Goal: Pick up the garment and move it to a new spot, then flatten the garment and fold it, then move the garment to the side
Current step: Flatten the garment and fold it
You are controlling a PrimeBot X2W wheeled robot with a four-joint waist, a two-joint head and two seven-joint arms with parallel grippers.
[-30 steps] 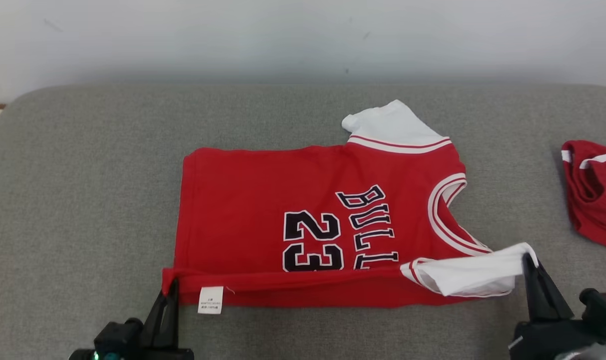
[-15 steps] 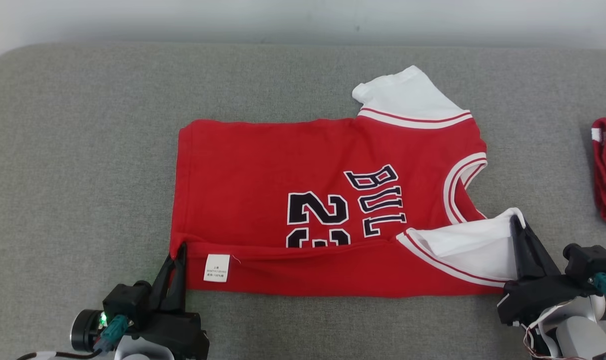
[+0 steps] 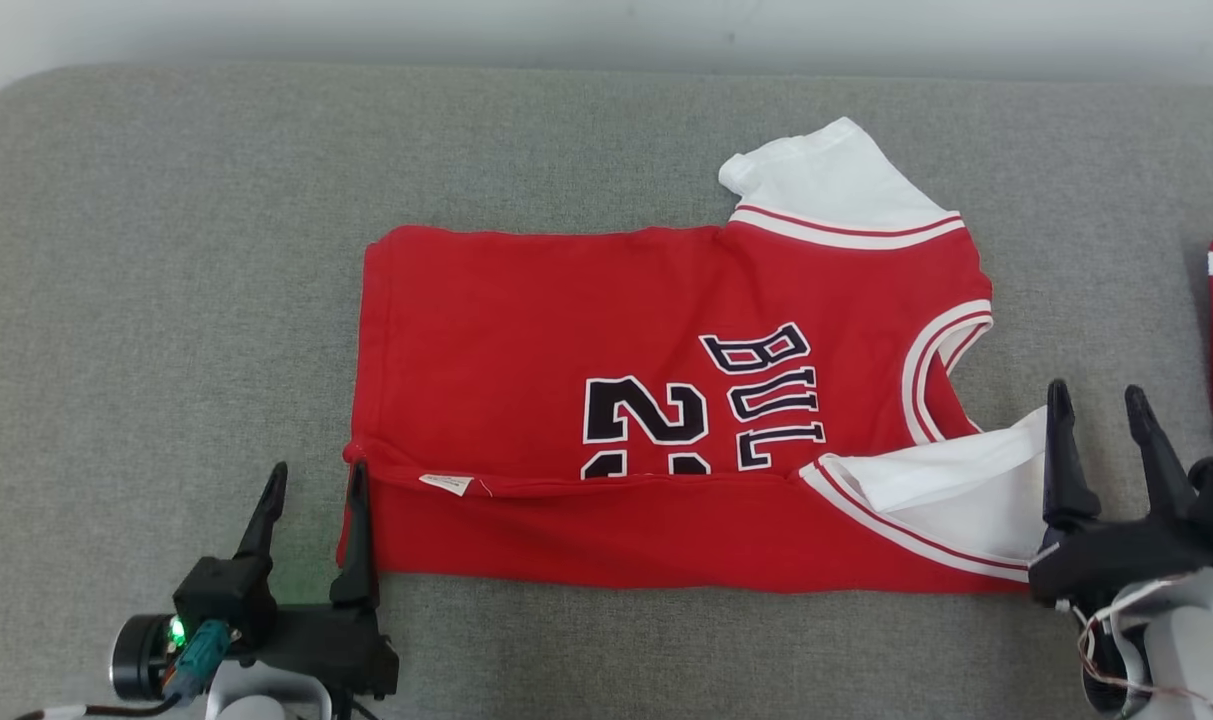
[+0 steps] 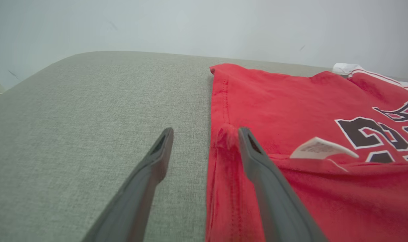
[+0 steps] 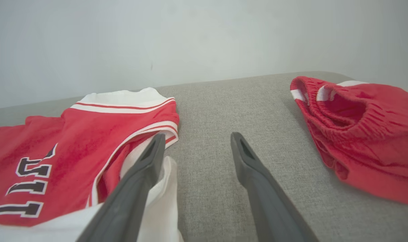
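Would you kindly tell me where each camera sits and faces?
Head view: on the head, looking down at the red jersey on the grey cushion; left pincer, right pincer show.
Left wrist view: along the open left pincer, toward the jersey's hem.
Right wrist view: along the open right pincer, between white sleeve and red shorts.
All share the jersey.

Head camera high, downward; wrist cameras low, close; garment [image 3: 516, 320] common to all.

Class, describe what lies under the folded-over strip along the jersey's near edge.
The folded strip lies on the jersey front, covering part of the number and the end of the lettering. A white label pokes out at the crease. Whatever else lies beneath is hidden.
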